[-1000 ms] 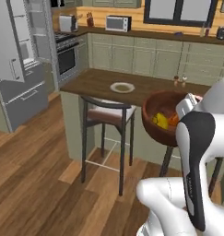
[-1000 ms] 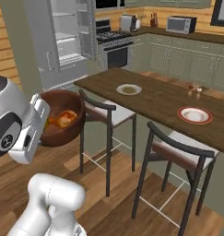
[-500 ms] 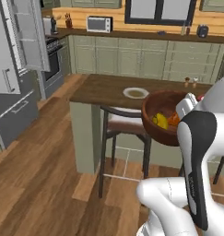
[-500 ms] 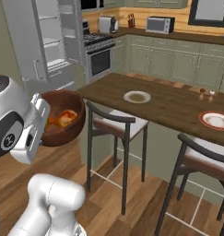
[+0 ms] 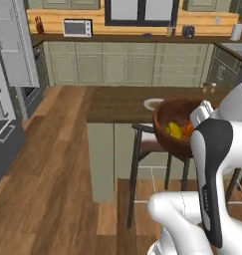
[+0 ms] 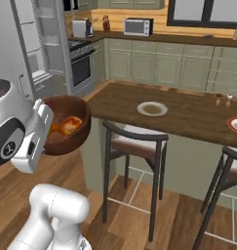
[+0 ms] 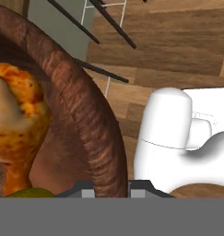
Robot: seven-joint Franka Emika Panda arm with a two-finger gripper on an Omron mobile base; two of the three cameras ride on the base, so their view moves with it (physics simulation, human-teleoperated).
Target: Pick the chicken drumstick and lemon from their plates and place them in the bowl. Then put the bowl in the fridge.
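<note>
Bowl [image 5: 178,124] riding level and high off the floor, I'm carrying it with the gripper [image 7: 111,186] clenched on its rim so the chicken drumstick [image 6: 69,125] and lemon [image 5: 173,130] are staying inside toward the fridge [image 6: 42,44].
</note>
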